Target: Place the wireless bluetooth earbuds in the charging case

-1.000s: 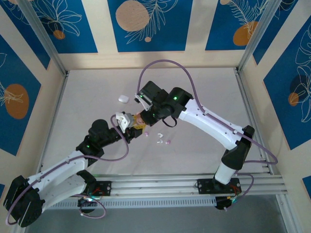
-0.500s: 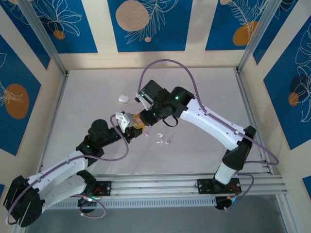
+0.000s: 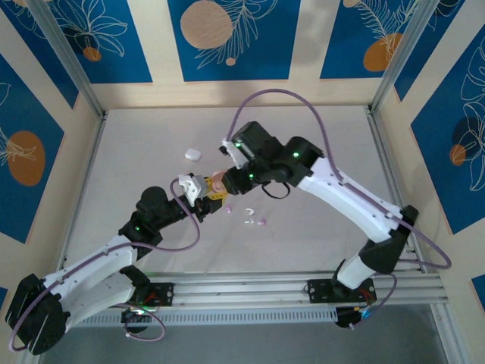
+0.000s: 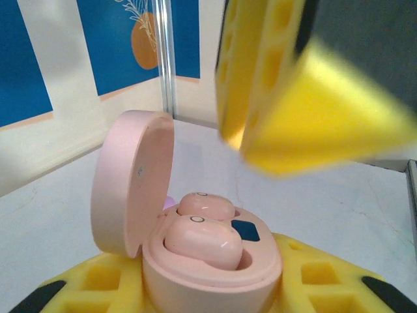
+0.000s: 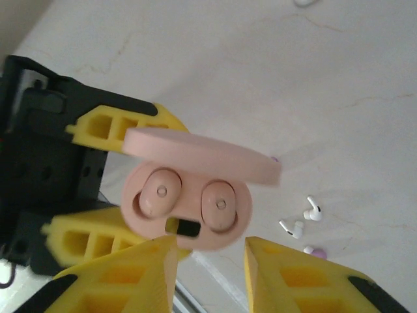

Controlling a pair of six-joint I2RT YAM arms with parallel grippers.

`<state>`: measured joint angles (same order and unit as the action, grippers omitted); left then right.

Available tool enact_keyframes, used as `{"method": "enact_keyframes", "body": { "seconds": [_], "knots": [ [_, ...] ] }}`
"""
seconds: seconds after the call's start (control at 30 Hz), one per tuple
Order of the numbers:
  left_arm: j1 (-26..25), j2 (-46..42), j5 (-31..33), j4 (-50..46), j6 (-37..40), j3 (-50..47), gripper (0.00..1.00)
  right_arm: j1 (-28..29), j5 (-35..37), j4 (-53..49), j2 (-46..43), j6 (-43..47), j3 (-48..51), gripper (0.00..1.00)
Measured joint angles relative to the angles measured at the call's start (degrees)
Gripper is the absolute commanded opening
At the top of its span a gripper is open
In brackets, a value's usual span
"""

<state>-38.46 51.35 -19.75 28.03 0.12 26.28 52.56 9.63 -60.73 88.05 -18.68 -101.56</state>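
Left wrist view showed the pink case (image 4: 208,267) clamped in the left gripper (image 3: 198,190), its lid (image 4: 133,179) standing open and 2 pink earbuds (image 4: 203,240) seated side by side in their wells. The right gripper (image 5: 208,261) hovered just in front of the case, fingers apart, nothing between them. So the pink pair looked done, though the lid was not closed. Left on the table (image 3: 318,136) were 2 white earbuds (image 5: 313,210) and 2 purple earbuds (image 5: 315,251), close together and near the held case. A white case (image 3: 192,154) lay well apart, farther back. The table was pale and faintly veined. The walls (image 3: 235,38) carried blue panels with orange discs and white leaf outlines.
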Motion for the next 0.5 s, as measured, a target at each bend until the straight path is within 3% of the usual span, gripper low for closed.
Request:
{"method": "enact_keyframes", "body": {
  "seconds": [0.23,0.5],
  "knots": [
    [0.0,0.0,-2.93,1.92,0.44,0.0,0.35,-9.62,-11.74,7.52,-7.69,-6.75,4.72,0.44],
    [-0.07,0.0,-5.77,3.17,0.39,0.0,0.35,-13.64,-22.18,9.42,0.81,-11.69,3.41,0.46]
  ]
}}
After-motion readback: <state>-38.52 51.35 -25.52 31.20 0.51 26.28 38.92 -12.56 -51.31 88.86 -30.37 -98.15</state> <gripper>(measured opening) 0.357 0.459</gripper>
